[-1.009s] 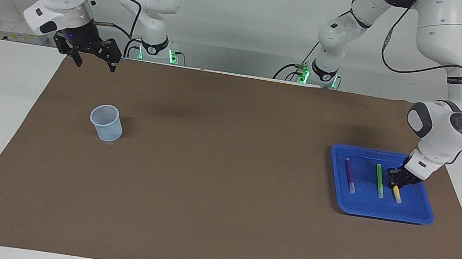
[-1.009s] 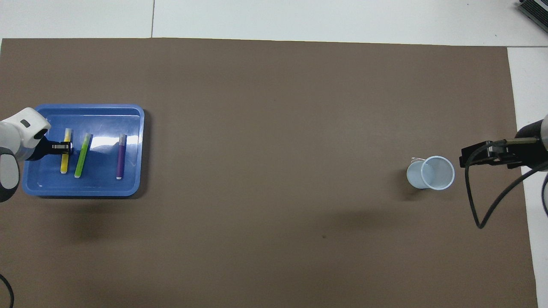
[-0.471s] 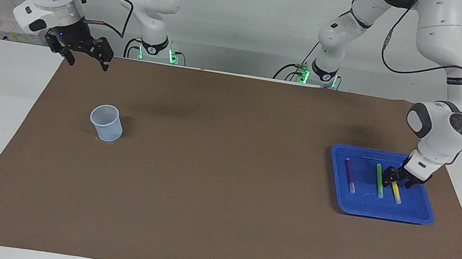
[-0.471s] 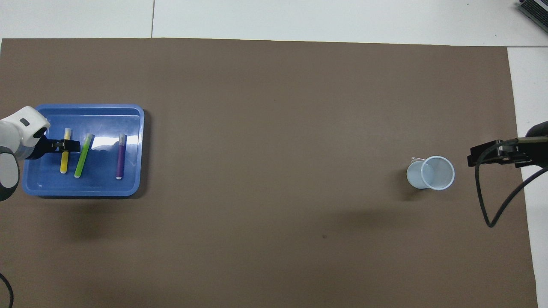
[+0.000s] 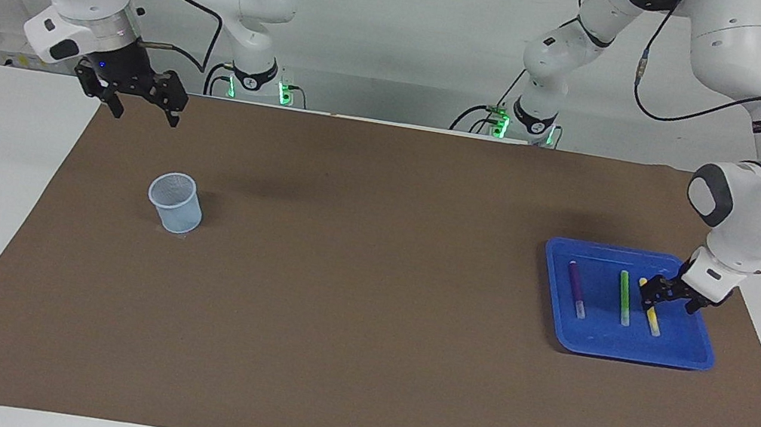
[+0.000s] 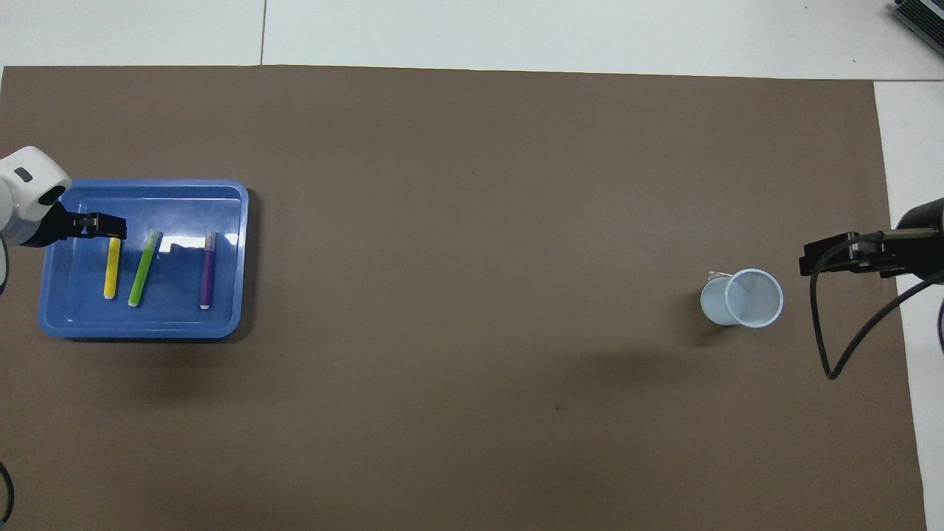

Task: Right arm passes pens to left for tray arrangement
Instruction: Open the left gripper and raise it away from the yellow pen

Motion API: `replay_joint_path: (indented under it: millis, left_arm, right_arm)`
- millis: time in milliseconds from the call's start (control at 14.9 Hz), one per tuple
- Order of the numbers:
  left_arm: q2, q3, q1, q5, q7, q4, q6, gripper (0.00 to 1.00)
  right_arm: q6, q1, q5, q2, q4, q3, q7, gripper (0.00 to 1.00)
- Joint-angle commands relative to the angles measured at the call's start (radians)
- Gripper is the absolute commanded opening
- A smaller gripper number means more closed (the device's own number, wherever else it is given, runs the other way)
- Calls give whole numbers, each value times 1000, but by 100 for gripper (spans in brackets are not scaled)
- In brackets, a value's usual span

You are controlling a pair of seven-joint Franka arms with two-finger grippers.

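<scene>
Light: bright and even from above, as I see it.
Shadows: soft patches on the brown mat.
Glare: white glint on the tray floor.
Focus: both my views sharp, edges undistorted.

Three pens lie side by side in the tray. Left gripper hangs over the yellow one's end. Cup well apart.

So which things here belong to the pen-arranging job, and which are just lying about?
Belonging to the job:
- purple pen, green pen, yellow pen, all lying in the tray
- blue tray
- left pincer, open over the tray
- right pincer, open, waiting

Lying about:
- pale-blue mesh cup
- brown mat
</scene>
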Motion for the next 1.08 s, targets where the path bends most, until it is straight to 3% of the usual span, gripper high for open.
replay_joint_path:
  millis: [0,269,538,807,1009]
  left_arm:
    - [-37,-1,-33,6,-20,47,-98,100]
    - [-48,-24,-76,-50,-119,170,-273,100]
    - [-96,-23,-138,-72,-231,205,-352,100]
    - [-96,-24,-181,-101,-299,346,-533,100]
    - [-141,-23,-198,-115,-317,366,-582,100]
  right_arm:
    - [19,-4,-6,-10,-12,1,-13,100]
    - [22,-1,-6,-10,-12,0,-13,100]
    - [22,-2,-6,-10,-12,0,-13,100]
    - [22,-4,-6,-10,-12,0,-13,100]
    - [22,-2,-6,-10,-12,0,-13,100]
